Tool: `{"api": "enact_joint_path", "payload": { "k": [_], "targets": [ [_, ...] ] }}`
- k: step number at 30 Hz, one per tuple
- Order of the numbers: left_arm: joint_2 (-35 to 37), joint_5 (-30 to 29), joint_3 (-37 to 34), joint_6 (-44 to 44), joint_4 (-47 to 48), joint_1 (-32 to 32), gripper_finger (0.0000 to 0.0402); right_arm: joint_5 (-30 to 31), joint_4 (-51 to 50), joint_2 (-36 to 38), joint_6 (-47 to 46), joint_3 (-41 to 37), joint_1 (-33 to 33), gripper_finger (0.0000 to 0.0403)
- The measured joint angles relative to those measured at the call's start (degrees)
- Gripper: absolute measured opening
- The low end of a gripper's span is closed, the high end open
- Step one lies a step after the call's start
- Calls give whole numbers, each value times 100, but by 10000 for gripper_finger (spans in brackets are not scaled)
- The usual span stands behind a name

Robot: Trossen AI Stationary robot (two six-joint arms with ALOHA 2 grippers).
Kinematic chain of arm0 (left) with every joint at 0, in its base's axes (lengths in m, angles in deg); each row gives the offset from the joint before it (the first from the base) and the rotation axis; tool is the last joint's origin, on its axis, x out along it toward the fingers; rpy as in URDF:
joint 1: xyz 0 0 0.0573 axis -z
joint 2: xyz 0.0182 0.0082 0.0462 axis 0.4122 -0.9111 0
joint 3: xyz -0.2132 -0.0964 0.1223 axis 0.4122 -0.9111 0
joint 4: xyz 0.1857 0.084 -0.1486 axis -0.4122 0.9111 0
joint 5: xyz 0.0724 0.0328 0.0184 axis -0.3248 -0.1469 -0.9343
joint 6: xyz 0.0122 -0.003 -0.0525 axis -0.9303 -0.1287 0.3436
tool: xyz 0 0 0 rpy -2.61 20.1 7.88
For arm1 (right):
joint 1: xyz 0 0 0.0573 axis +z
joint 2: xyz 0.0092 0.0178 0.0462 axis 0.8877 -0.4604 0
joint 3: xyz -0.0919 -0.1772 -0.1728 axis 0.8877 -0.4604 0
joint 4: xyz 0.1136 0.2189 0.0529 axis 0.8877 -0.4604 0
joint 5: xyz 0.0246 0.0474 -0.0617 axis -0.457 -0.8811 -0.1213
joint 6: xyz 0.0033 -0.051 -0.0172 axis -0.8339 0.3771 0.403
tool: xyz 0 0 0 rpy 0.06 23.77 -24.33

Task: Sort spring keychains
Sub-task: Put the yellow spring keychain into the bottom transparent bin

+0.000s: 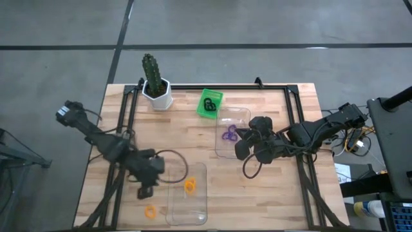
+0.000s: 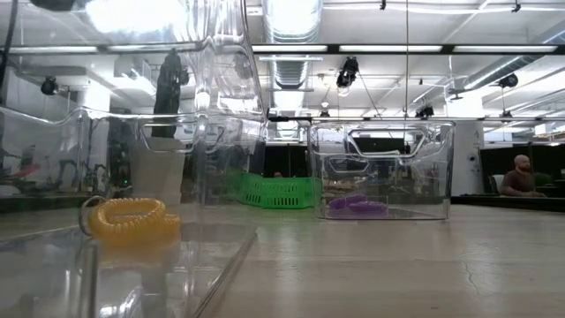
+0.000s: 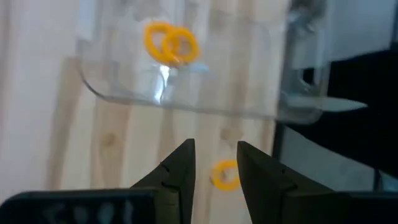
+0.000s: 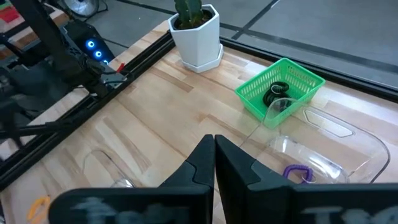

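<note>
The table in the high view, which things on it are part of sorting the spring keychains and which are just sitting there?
Part of the job:
orange keychains, one loose
purple keychains
black keychains
near clear tray
far clear tray
green bin

Just sitting there:
potted cactus

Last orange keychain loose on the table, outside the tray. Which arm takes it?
Left. Its tool is moving, part open and a little short of the loose orange keychain, beside the clear tray holding the other orange ones. The right tool is shut, away by the far clear tray.
</note>
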State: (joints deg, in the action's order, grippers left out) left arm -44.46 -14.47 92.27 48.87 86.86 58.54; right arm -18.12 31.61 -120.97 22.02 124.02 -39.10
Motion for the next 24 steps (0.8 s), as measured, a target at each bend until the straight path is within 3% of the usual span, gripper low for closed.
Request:
{"api": "enact_joint_path", "payload": {
  "k": [10, 16, 24],
  "targets": [
    [69, -107, -602, 879, -45, 1495, 110, -22, 0, 0, 2, 0, 0, 9],
    [-55, -466, -1410, 1470, -772, 1728, 110, -39, 0, 0, -9, 0, 0, 8],
    [-200, -187, -2407, 1466, -2390, 1791, 110, -39, 85, 0, -107, 0, 2, 8]
  ]
}}
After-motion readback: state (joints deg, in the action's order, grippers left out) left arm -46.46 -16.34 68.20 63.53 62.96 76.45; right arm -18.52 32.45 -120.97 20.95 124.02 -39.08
